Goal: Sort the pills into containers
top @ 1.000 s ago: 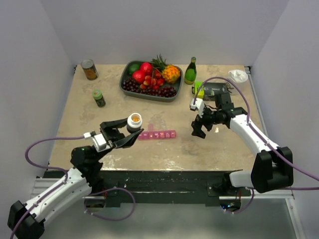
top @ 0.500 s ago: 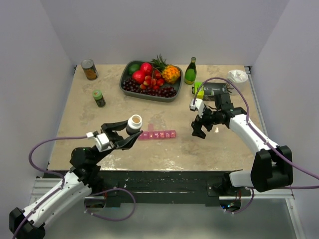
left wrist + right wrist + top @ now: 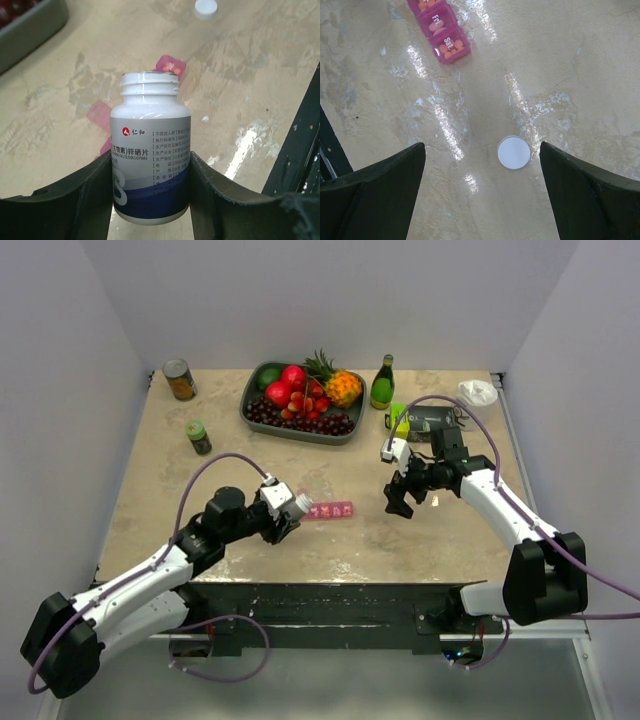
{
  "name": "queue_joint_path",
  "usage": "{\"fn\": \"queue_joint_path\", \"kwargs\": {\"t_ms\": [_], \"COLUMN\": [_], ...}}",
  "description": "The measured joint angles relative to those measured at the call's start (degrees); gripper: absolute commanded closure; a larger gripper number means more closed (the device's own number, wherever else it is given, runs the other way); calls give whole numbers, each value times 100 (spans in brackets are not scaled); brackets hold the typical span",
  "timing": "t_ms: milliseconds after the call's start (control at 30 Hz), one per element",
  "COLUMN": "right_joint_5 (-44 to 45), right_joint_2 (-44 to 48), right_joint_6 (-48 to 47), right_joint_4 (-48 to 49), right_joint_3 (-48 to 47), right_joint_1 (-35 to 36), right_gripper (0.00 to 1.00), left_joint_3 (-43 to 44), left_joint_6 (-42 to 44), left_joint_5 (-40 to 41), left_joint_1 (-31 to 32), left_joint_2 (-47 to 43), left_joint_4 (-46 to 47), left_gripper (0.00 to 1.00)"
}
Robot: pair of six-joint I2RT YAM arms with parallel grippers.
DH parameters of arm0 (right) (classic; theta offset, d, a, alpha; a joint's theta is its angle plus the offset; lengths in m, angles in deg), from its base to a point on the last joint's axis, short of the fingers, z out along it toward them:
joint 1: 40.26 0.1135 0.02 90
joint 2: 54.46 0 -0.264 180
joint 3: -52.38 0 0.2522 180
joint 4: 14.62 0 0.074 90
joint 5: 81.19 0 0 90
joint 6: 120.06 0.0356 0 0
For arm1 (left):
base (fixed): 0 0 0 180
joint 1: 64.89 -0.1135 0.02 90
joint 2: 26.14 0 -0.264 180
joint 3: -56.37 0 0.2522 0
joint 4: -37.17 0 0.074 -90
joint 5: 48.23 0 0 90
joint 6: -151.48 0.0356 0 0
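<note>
Tipped since earlier, the bottle (image 3: pixel 150 150) sat clamped in my left fingers (image 3: pixel 85 195) at the containers' (image 3: pixel 330 510) left end; right fingers (image 3: pixel 380 185) gaped apart

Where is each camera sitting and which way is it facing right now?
Top external: above and behind the bases, looking down on the table; shows the left gripper holding the white bottle, and the right gripper open.
Left wrist: looks along its fingers past the clamped bottle to the pink organiser.
Right wrist: looks down between its open fingers at the white cap.
Shared: both wrist views see organiser and cap.
</note>
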Motion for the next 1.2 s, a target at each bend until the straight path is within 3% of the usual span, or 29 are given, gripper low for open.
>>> {"fn": "queue_joint_path", "kwargs": {"t_ms": [567, 1200], "right_joint_5": [0, 0], "right_joint_2": [0, 0], "right_joint_6": [-17, -22], "right_joint_4": [-20, -24], "right_joint_3": [0, 0], "right_joint_1": [0, 0], "right_gripper": [1, 1], "left_joint_3": [800, 1519], "left_joint_6": [236, 1043], "left_joint_5": [463, 957], "left_joint_1": [-7, -7], "left_joint_2": [1386, 2048], "left_joint_4": [-1261, -2356], "left_gripper": [100, 100]}}
